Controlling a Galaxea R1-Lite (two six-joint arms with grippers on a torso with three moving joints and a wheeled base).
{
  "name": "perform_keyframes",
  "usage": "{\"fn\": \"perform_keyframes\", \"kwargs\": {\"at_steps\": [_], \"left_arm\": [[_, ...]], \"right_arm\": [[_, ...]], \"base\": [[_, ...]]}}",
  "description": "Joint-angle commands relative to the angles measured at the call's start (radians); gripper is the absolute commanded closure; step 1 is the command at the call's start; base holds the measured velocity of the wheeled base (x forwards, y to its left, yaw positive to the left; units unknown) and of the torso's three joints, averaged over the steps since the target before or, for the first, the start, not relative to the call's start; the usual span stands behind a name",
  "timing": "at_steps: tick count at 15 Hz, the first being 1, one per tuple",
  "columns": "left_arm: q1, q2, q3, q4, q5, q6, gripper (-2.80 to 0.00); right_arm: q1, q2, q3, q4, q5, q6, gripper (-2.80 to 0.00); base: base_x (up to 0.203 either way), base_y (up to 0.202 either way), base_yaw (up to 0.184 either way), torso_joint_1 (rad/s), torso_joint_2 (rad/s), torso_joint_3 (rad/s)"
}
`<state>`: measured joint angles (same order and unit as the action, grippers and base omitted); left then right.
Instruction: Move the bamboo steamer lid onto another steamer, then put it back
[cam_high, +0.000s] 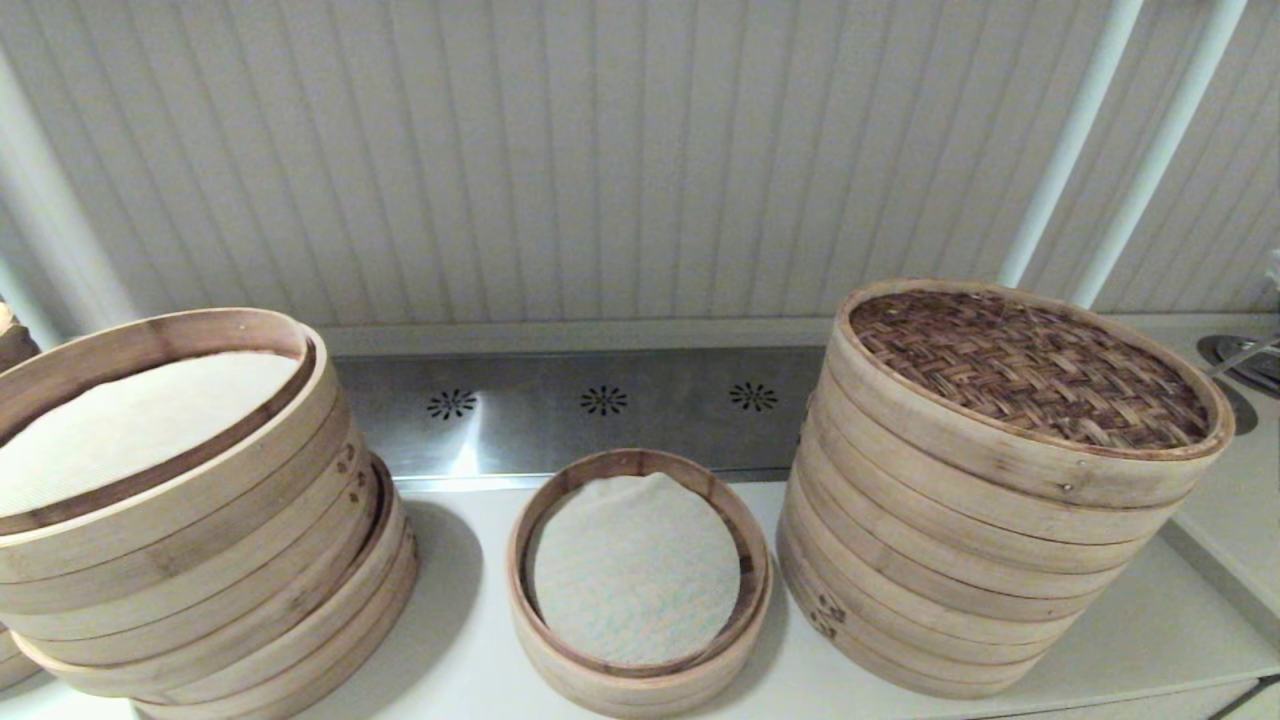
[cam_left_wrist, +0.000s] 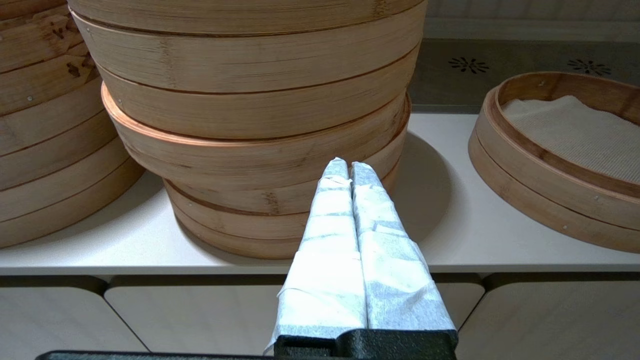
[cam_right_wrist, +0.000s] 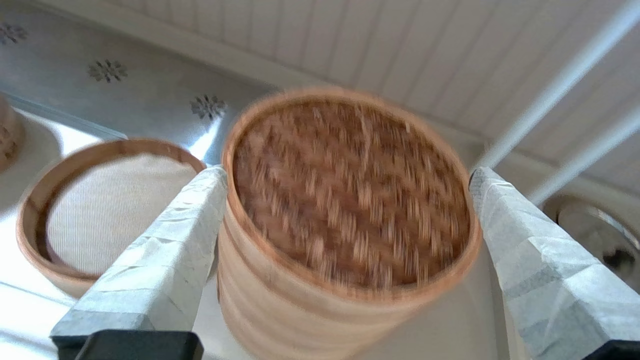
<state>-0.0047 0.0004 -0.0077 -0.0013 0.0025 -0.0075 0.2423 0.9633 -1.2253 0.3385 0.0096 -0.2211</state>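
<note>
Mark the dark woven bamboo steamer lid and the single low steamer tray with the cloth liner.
Dark woven bamboo steamer lid (cam_high: 1035, 367): head view, middle of the weave.
Single low steamer tray (cam_high: 640, 688): head view, near outer wall.

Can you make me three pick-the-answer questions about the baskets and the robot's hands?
1. Where is the bamboo steamer lid?
A. on the tall stack at the robot's right
B. on the single low steamer
C. flat on the counter

2. How many flower-shaped hole patterns show on the metal strip in the head view?
A. one
B. three
C. five

3. How is the right gripper?
A. shut on the lid
B. shut and empty
C. open, a finger on each side of the lid

Answers: 1 A, the dark woven top caps the tall stack. 2 B, three dark patterns sit in a row. 3 C, the right wrist view shows its wrapped fingers spread wide apart, not clearly touching the lid.
</note>
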Motion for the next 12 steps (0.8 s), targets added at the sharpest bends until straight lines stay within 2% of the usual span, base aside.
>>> {"fn": "perform_keyframes", "kwargs": {"at_steps": [1,2,6,10,12], "left_arm": [[0.0,0.0,0.0,0.0,0.001,0.0,0.0],[0.0,0.0,0.0,0.0,0.001,0.0,0.0],[0.0,0.0,0.0,0.0,0.001,0.0,0.0],[0.0,0.0,0.0,0.0,0.001,0.0,0.0],[0.0,0.0,0.0,0.0,0.001,0.0,0.0]], "right_arm": [[-0.005,-0.062,0.082,0.002,0.002,0.004,-2.8],[-0.014,-0.086,0.144,0.0,0.002,0.01,-2.8],[-0.062,-0.276,0.54,-0.027,0.004,0.046,-2.8],[-0.095,-0.485,0.914,-0.207,-0.023,0.073,-2.8],[-0.103,-0.6,1.044,-0.306,-0.039,0.085,-2.8]], "base": [[0.0,0.0,0.0,0.0,0.0,0.0],[0.0,0.0,0.0,0.0,0.0,0.0],[0.0,0.0,0.0,0.0,0.0,0.0],[0.0,0.0,0.0,0.0,0.0,0.0],[0.0,0.0,0.0,0.0,0.0,0.0]]}}
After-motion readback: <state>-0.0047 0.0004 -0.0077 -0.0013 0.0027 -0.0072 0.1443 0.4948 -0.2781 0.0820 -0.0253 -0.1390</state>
